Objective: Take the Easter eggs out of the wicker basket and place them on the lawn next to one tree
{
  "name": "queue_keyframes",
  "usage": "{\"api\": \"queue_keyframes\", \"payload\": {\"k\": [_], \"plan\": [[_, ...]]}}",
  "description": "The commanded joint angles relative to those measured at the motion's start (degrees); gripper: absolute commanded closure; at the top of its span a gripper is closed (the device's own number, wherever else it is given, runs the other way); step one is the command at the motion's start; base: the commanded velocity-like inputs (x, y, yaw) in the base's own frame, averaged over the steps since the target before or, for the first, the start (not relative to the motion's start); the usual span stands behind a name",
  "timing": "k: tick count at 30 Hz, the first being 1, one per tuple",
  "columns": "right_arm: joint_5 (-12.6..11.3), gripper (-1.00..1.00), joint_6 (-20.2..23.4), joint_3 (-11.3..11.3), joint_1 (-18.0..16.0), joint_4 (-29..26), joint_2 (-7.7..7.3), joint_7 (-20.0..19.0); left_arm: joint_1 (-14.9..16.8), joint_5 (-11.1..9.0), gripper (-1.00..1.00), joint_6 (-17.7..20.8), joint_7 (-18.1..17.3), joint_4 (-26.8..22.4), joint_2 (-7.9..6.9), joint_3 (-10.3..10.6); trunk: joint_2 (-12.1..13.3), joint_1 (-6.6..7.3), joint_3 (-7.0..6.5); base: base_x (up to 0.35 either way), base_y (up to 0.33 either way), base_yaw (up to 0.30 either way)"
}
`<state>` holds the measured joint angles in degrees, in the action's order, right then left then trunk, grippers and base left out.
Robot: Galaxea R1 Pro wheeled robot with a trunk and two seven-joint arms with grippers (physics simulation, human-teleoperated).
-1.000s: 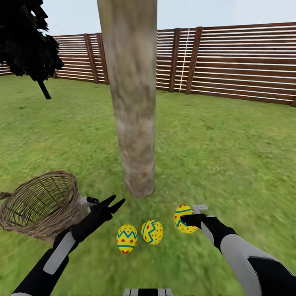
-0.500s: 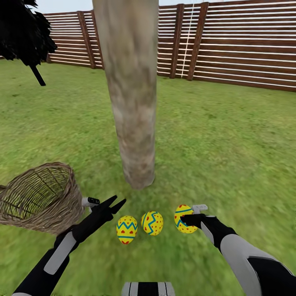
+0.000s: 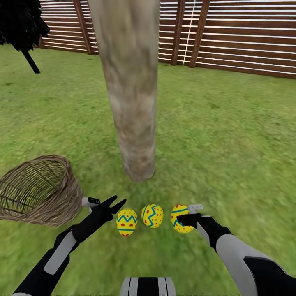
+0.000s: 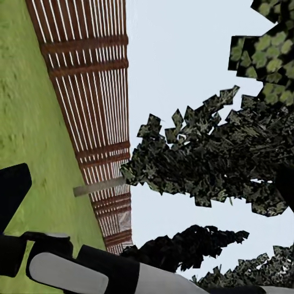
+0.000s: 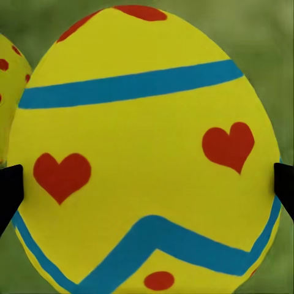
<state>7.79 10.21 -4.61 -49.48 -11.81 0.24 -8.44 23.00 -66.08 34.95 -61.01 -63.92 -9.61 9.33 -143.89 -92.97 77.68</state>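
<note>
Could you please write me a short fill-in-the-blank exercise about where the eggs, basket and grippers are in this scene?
1. The number of Easter eggs lying on the lawn in front of the tree is ____.
2. The wicker basket holds ____ eggs.
3. The right gripper is shut on the egg farthest to the robot's ____.
4. The left gripper has its fingers ____.

Missing words: three; no; right; open

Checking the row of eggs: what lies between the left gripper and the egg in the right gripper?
In the head view, two eggs sit on the grass between the left gripper and the held egg: one by the left gripper, another in the middle.
</note>
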Motion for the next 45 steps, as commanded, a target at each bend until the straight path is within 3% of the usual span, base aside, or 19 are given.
{"api": "queue_keyframes", "payload": {"k": [1,3,5,11,14,20,39,45], "plan": [[1.83,1.0,-0.79,-0.49,0.01,-0.14,0.46,1.37,0.03,-0.54,-1.0,0.47,0.02,0.02,0.02,0.16,-0.03,-0.01,0.27,0.0,0.0,0.0],[5.1,1.0,-6.12,-0.49,0.0,-0.07,2.21,6.53,0.03,-0.43,-1.0,0.47,0.02,0.04,1.66,0.16,-0.04,-0.04,0.49,0.0,0.0,0.0],[6.7,1.0,-8.39,-0.43,0.0,-0.12,3.45,9.4,0.03,-0.38,-1.0,0.47,0.0,0.08,2.61,0.17,-0.04,-0.04,0.49,0.0,0.0,0.0],[7.11,1.0,-9.53,-0.47,0.0,-0.13,4.56,14.73,0.03,-0.37,-1.0,0.47,0.01,0.03,2.91,0.25,-0.04,-0.04,0.49,0.0,0.0,0.0],[7.24,1.0,-10.42,-0.43,0.0,0.91,5.4,15.17,0.03,-0.37,-1.0,0.47,0.02,0.08,3.0,0.27,-0.07,-0.09,0.93,0.0,0.0,0.0],[7.35,1.0,-14.65,-0.4,-0.01,2.75,5.57,15.21,0.03,-0.28,-1.0,0.47,0.18,0.08,2.99,2.09,-0.15,-0.24,2.26,0.0,0.0,0.0],[7.32,1.0,-14.65,-0.4,-0.1,2.16,5.56,15.47,0.03,-0.28,-1.0,0.47,0.19,0.1,3.01,2.2,-0.41,-0.73,6.47,0.0,0.0,0.0],[7.32,1.0,-14.69,-0.4,-0.17,2.15,5.56,15.47,0.03,-0.35,-1.0,0.47,0.19,0.11,3.01,2.26,-0.41,-0.73,6.47,0.0,0.0,0.0]]}}
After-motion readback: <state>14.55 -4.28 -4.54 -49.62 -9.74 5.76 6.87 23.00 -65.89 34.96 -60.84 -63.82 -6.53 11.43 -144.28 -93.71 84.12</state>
